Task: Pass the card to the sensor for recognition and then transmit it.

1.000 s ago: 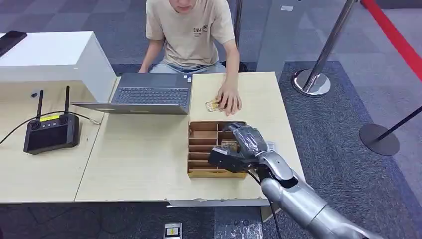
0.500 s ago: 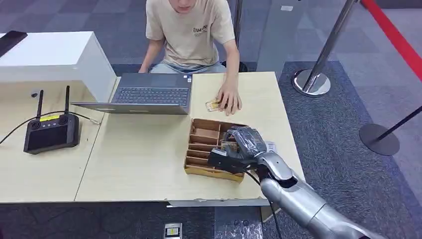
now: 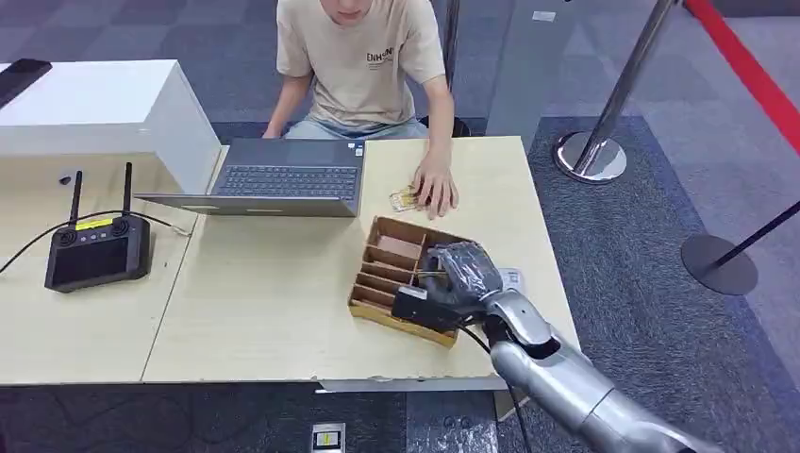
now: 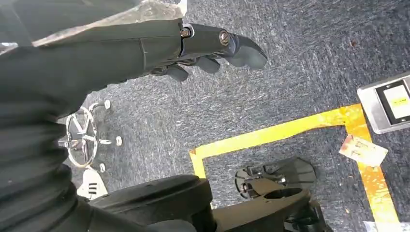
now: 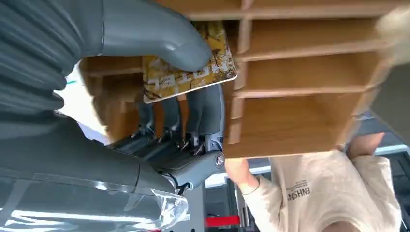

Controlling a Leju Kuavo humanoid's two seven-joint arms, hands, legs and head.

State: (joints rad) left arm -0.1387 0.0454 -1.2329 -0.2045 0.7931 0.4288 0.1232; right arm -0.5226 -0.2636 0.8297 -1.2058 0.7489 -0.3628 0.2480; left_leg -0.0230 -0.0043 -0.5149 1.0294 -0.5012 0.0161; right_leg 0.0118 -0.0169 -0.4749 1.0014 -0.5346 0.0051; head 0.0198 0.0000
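One card [image 5: 186,67], long axis across the tray's [image 3: 373,300] slots, pinched by right hand [image 3: 453,281]

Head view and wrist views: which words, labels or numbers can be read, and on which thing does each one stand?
"ENH…": start of a chest print on the person's beige T-shirt; the rest is too small to read.
The yellow card pinched by the right hand: print blurred.
Yellow label on the black controller: too small.

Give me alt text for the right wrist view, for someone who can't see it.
The robot's right hand pinches a yellow patterned card between thumb and fingers, against a wooden divided tray. Past the tray sits a person in a beige T-shirt.
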